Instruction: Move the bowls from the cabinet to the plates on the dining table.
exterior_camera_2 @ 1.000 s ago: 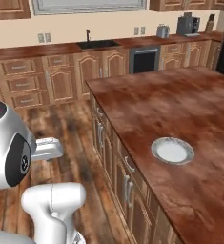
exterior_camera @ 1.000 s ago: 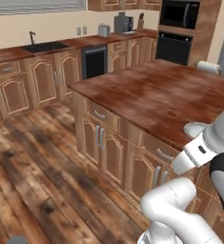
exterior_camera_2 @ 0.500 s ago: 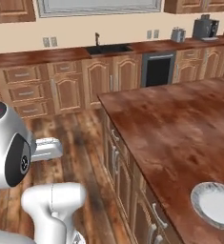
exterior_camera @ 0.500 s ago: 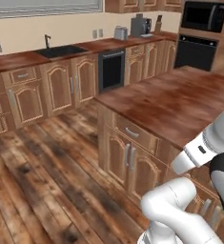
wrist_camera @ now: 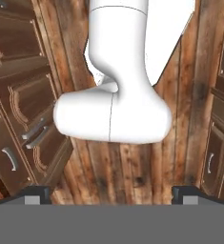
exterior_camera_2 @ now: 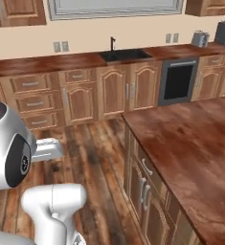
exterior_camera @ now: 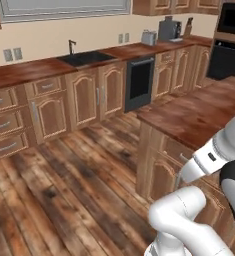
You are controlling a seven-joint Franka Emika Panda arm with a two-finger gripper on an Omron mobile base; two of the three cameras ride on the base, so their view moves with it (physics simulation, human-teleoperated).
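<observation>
**Ana:** Hand view points down at the plank floor [wrist_camera: 132, 167]. The tool [wrist_camera: 111, 193] has its tips far apart at the bottom corners of the frame, spread wide, with nothing between them.

**Ben:** And the task's things?

**Ana:** The dining table [exterior_camera_2: 190, 143] fills the lower right of the right base view, and its corner sits at centre right of the left base view [exterior_camera: 189, 117]. What I see of its top is bare wood. I can't pick out any bowl or plate. A wall-hung door is cut off at the upper left of the right base view [exterior_camera_2: 18, 12]; whether that is the cabinet, I can't tell.

**Ben:** What could go wrong?

**Ana:** The arm is folded close to the worktop's corner. My guess is that a swing or a drive past that corner could clip the edge or the drawer handles [exterior_camera_2: 145, 184] below it.

**Ben:** Anything else hard to read?

**Ana:** The far end of the table runs out of frame, so the plates' spot is unknown. Small appliances on the back counter [exterior_camera: 161, 31] are too blurred to name surely.
</observation>
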